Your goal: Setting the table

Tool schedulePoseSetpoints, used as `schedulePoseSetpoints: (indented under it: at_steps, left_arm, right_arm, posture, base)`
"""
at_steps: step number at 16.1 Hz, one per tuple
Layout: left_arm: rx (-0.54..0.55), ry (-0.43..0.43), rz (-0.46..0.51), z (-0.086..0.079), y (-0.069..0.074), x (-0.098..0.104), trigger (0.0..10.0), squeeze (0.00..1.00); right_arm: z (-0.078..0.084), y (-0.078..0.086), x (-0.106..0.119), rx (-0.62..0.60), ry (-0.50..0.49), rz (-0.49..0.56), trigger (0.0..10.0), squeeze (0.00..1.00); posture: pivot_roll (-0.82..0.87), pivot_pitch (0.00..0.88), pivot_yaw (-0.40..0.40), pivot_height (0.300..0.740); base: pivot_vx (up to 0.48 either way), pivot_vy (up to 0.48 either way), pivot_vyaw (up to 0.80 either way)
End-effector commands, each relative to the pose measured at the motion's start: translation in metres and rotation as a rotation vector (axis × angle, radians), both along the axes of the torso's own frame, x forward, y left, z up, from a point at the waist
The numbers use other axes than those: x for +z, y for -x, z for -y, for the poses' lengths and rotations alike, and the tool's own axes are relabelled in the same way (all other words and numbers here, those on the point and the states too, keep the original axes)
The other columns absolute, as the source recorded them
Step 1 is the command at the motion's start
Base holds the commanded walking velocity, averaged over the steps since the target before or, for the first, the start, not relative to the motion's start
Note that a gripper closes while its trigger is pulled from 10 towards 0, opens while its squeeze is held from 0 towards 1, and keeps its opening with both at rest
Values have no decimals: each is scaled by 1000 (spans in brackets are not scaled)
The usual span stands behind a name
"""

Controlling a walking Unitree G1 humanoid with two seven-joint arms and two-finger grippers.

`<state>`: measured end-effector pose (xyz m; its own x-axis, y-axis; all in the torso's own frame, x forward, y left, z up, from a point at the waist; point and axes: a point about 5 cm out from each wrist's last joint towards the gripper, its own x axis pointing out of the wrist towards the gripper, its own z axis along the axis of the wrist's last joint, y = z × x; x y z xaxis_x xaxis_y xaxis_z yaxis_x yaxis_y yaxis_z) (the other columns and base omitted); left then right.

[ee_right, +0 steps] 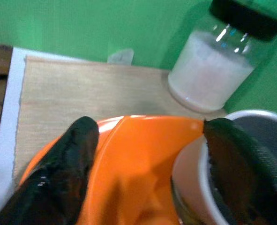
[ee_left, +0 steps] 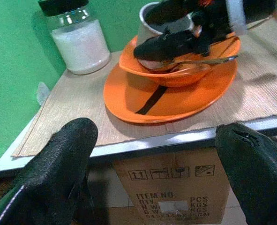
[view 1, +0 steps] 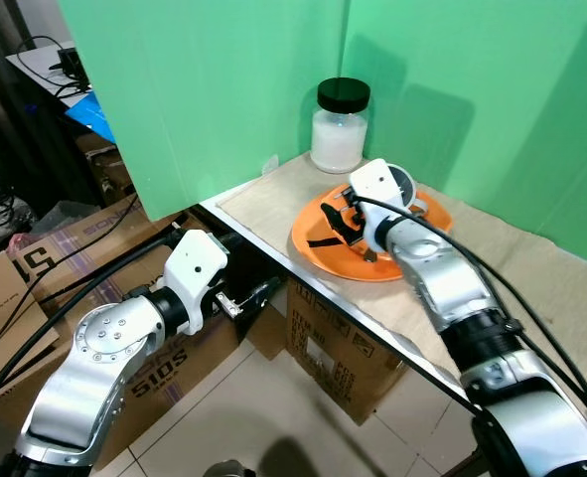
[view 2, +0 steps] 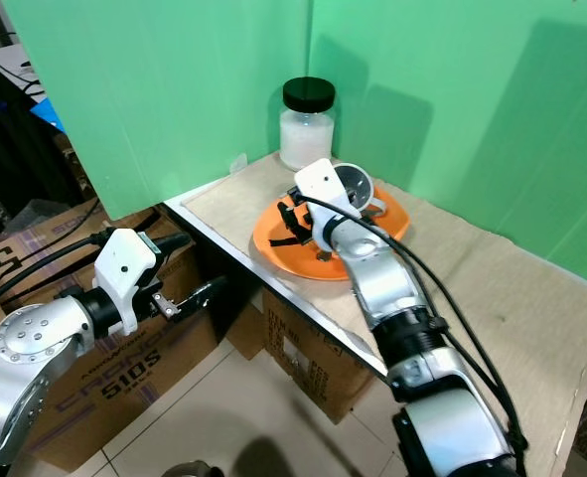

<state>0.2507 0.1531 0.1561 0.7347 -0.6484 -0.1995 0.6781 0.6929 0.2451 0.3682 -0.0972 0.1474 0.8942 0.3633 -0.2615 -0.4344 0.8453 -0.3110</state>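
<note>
An orange plate [ee_left: 129, 96] lies on a beige placemat [view 1: 268, 204] at the table's corner. On it sits an orange bowl [ee_left: 185, 75] holding a grey-white cup [ee_right: 194, 173] and a metal spoon [ee_left: 208, 60]. My right gripper [view 1: 339, 223] hovers over the bowl, open; one finger is over the plate and the other against the cup's rim. A glass jar [view 1: 340, 127] of white powder with a black lid stands behind the plate. My left gripper [view 1: 258, 294] hangs open in front of the table edge [view 1: 323, 290], facing the plate.
Green backdrop panels [view 1: 223, 89] wall in the table's back and left side. A cardboard box [view 1: 343, 348] sits under the table, and more boxes [view 1: 35, 260] and cables lie on the floor at the left. Placemat stretches bare to the right.
</note>
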Motion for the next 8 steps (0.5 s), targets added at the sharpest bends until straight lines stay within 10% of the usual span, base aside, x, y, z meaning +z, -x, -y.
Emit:
schedulePoseSetpoints:
  at_steps: [1,8]
  left_arm:
    - [-18,-5,6,1,3,3,10000,0]
    - [-55,-5,-14,3,9,2,10000,0]
  right_arm:
    - [-2,-3,0,-10,18,3,0,0]
    - [-2,-13,8,-88,0,57,0,0]
  posture:
    - [96,0,5,740]
    - [104,0,3,740]
  base:
    - [0,0,0]
    - [0,0,0]
